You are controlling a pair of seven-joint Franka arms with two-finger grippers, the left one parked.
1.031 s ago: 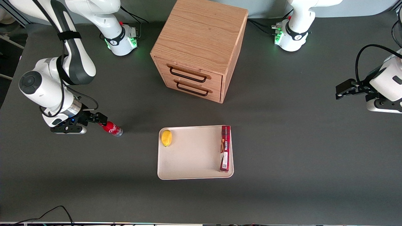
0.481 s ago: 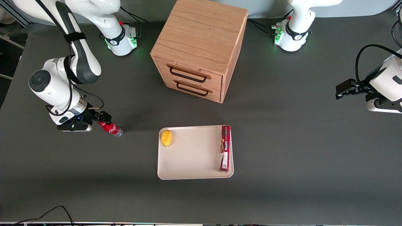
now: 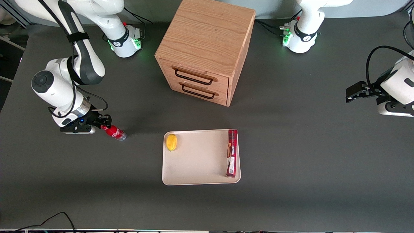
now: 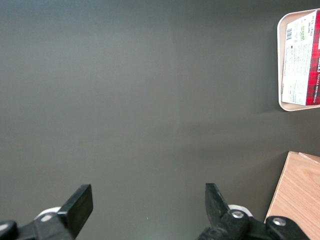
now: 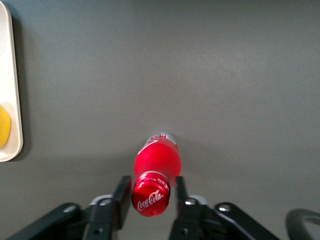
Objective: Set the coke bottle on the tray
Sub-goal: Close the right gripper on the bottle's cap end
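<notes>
The coke bottle point(image 3: 115, 132), small and red with a red cap and a clear base, stands on the dark table toward the working arm's end, apart from the tray. My right gripper point(image 3: 105, 125) is over its top, with the fingers closed in on either side of the red cap. In the right wrist view the bottle point(image 5: 157, 160) sits between the gripper's point(image 5: 151, 182) two black fingers. The cream tray point(image 3: 197, 161) lies in the middle of the table, nearer the front camera than the cabinet. Its rim point(image 5: 11, 100) also shows in the right wrist view.
A yellow lemon point(image 3: 171, 142) and a long red snack box point(image 3: 232, 152) lie on the tray at its two ends. A wooden two-drawer cabinet point(image 3: 203, 51) stands farther from the camera than the tray.
My right arm has swung its wrist closer over the bottle and the gripper has settled around the cap. The bottle stays in the same spot.
</notes>
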